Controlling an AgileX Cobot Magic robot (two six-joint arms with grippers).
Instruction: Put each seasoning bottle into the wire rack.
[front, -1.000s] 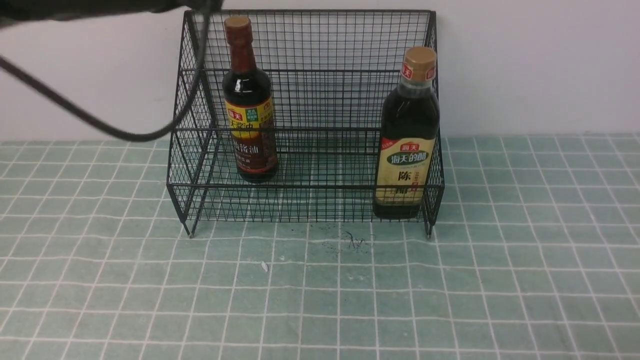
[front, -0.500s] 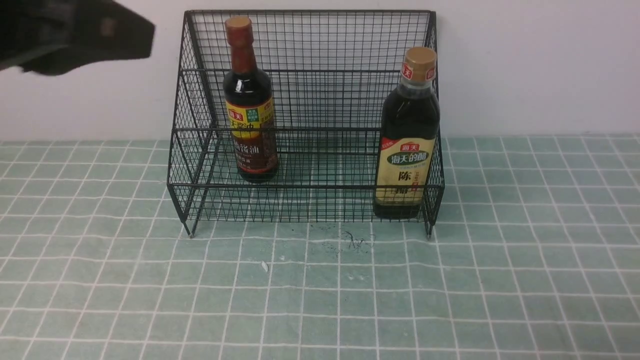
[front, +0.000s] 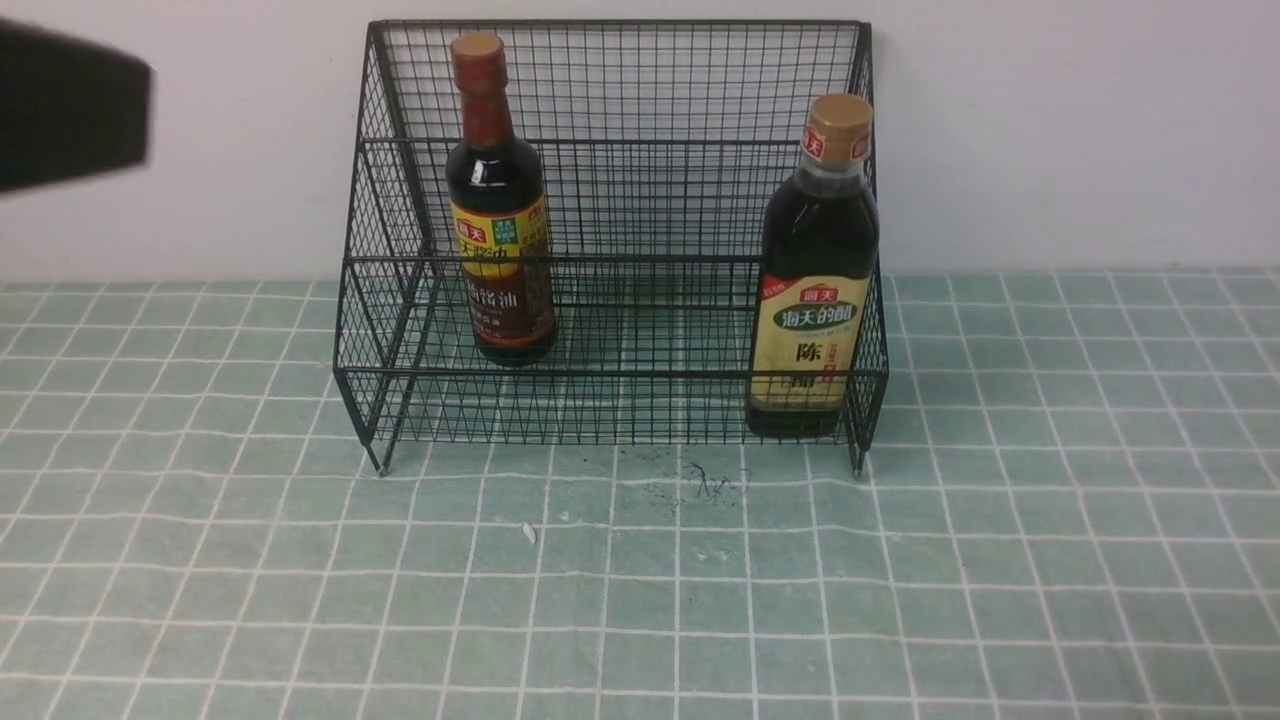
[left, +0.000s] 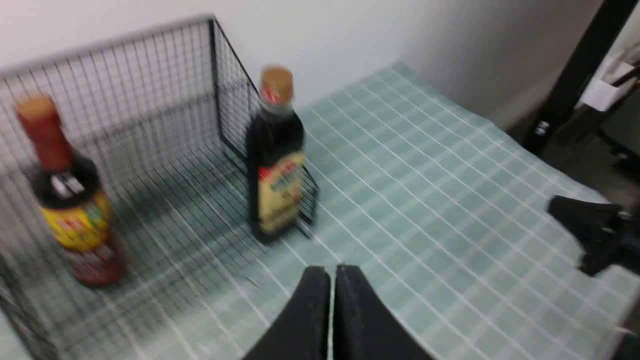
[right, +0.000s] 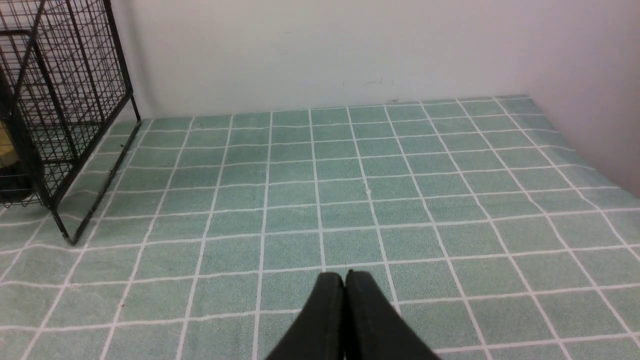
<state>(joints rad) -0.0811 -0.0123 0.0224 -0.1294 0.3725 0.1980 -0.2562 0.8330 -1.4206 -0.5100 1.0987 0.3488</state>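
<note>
Both seasoning bottles stand upright inside the black wire rack (front: 620, 375). The slim bottle (front: 500, 200), red-brown cap and yellow-and-maroon label, is at the rack's left. The wider bottle (front: 815, 270), tan cap and cream label, is in the right front corner. My left arm (front: 60, 110) shows as a blurred dark shape at the upper left, away from the rack. In its wrist view my left gripper (left: 332, 270) is shut and empty, hanging above the cloth in front of the wider bottle (left: 275, 165) and slim bottle (left: 75, 200). My right gripper (right: 344, 274) is shut and empty above the cloth, right of the rack (right: 75, 75).
A green checked cloth (front: 640, 600) covers the table, with a white wall (front: 1050, 130) close behind the rack. A small white scrap (front: 529, 532) and a dark smudge (front: 705, 480) lie before the rack. A black stand post (left: 575, 75) rises beyond the table's right end.
My left arm and its cable have drawn back leftwards from above the rack's left top corner. Both bottles stay where they were.
</note>
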